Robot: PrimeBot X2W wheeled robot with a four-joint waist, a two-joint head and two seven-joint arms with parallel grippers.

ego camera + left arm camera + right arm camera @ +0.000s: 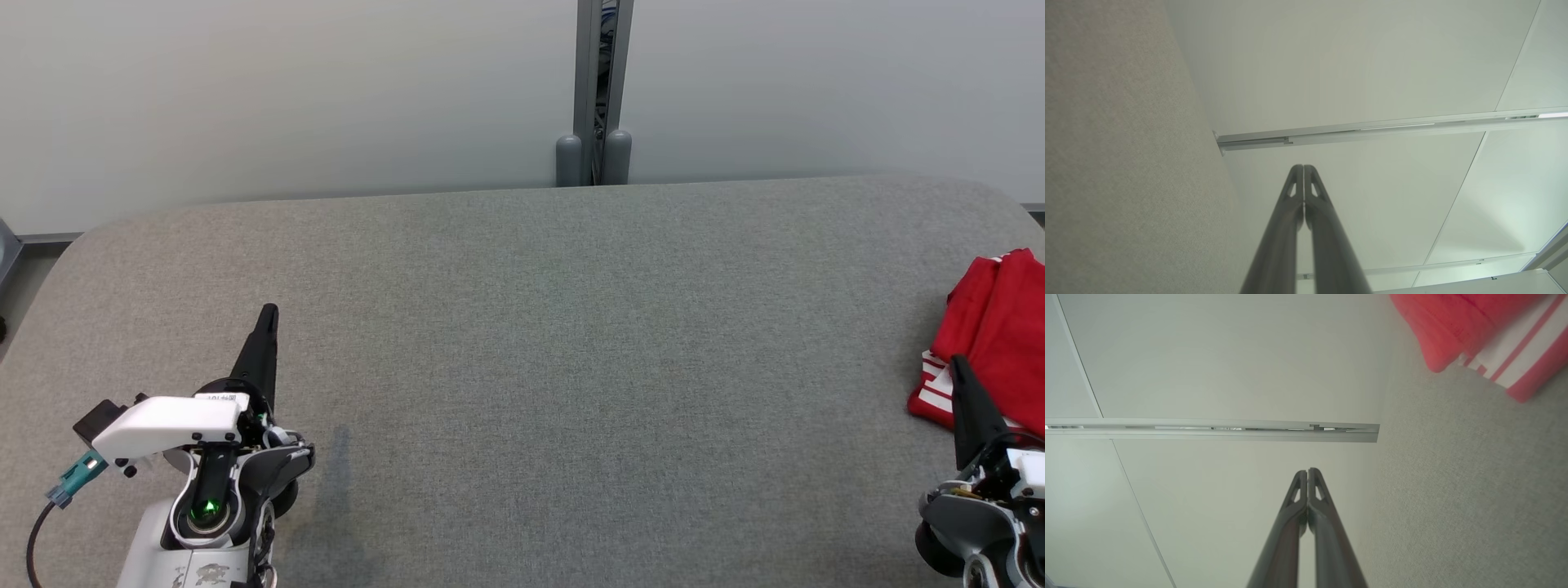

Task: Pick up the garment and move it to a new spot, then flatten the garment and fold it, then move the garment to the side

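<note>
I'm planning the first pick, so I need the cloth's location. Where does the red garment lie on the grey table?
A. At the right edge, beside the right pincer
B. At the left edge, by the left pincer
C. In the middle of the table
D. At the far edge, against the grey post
A: the red garment, with white stripes, lies bunched at the right edge of the table, next to the right pincer.

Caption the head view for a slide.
Left gripper and right gripper, jaws shut, above the grey table; red garment lies at its right edge.
</note>
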